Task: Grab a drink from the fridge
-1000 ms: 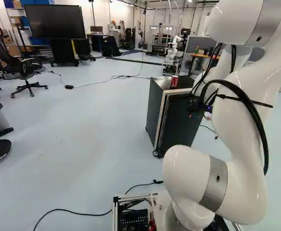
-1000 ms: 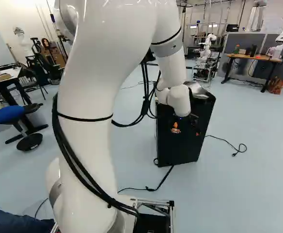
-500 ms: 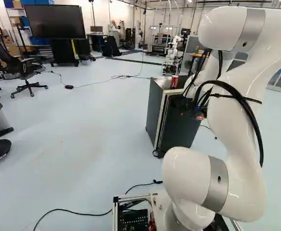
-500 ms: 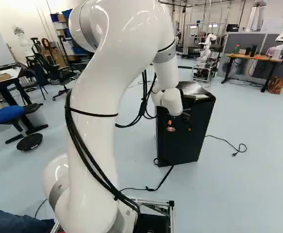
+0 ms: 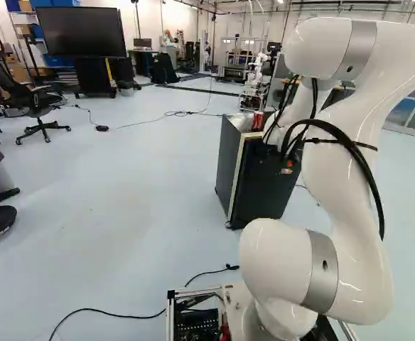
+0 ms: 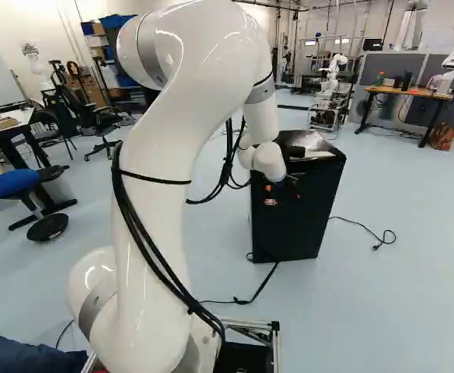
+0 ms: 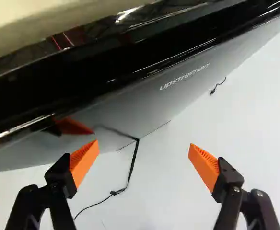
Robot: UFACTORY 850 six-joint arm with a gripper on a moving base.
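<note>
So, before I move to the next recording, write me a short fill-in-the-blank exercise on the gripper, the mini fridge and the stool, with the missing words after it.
Rather than shut, the gripper stands ____.
Its finger pads are coloured ____.
A red drink ____ stands on top of the mini fridge.
At the left of the right base view, the stool's seat is coloured ____.

Missing words: open; orange; can; blue.

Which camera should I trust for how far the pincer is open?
The wrist view: it looks along the pincer, and both orange pads show, standing wide apart. The left and right base views give only small orange specks of it against the dark fridge, too small to judge the opening.
</note>
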